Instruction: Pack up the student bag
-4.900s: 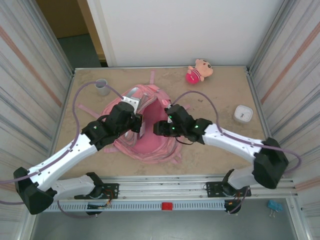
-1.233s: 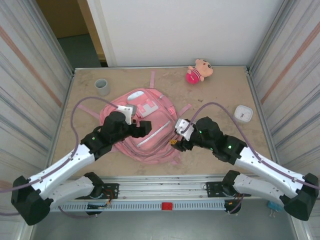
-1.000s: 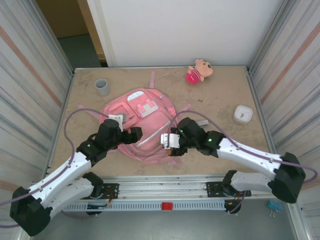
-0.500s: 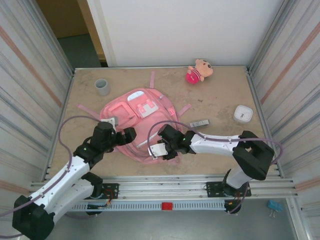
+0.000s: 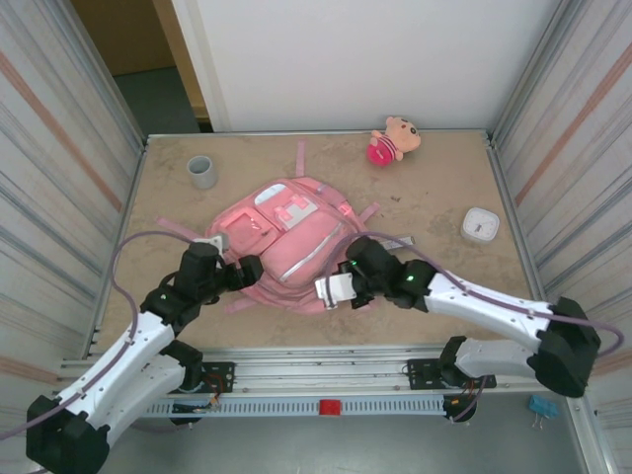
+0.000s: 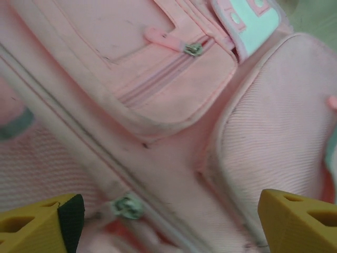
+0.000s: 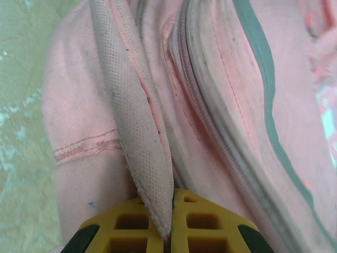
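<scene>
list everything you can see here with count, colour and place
student bag: one, pink, table centre, lying flat
plush doll: one, pink and tan, far right
cup: one, grey, far left
square box: one, white, right side
left gripper: one, yellow fingers, open over the bag's front pockets
right gripper: one, yellow fingers, shut on a fabric strip at the bag's near edge

Student bag (image 5: 294,242) lies flat; doll (image 5: 395,138) beyond it.
</scene>
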You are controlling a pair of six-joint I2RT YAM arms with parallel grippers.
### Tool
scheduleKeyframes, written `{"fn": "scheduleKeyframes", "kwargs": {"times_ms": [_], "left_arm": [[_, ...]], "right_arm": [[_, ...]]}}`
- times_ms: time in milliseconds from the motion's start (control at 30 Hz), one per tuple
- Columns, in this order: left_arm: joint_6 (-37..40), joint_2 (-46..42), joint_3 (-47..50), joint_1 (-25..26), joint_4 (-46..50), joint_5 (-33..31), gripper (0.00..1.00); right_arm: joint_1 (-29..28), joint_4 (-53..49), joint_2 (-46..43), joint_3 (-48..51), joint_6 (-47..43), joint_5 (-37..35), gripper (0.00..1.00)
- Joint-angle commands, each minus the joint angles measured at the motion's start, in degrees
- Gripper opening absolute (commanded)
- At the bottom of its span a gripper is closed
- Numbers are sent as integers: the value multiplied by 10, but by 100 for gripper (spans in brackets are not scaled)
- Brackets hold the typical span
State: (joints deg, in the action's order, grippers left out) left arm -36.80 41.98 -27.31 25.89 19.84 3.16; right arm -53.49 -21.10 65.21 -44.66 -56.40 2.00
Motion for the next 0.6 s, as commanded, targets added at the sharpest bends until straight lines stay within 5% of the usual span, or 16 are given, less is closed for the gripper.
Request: {"fn": "scheduleKeyframes", "kwargs": {"times_ms": [0, 333, 567], "left_arm": [[25, -15, 6, -11, -15, 18, 85], [-59, -26, 139, -122, -240, 212, 73], [-59, 0, 146, -125, -284, 259, 66]], "right_arm": [[30, -20, -45, -3, -11, 21, 0], [61, -28, -50, 1, -10, 38, 0], [66, -25, -42, -5, -8, 51, 0]]}}
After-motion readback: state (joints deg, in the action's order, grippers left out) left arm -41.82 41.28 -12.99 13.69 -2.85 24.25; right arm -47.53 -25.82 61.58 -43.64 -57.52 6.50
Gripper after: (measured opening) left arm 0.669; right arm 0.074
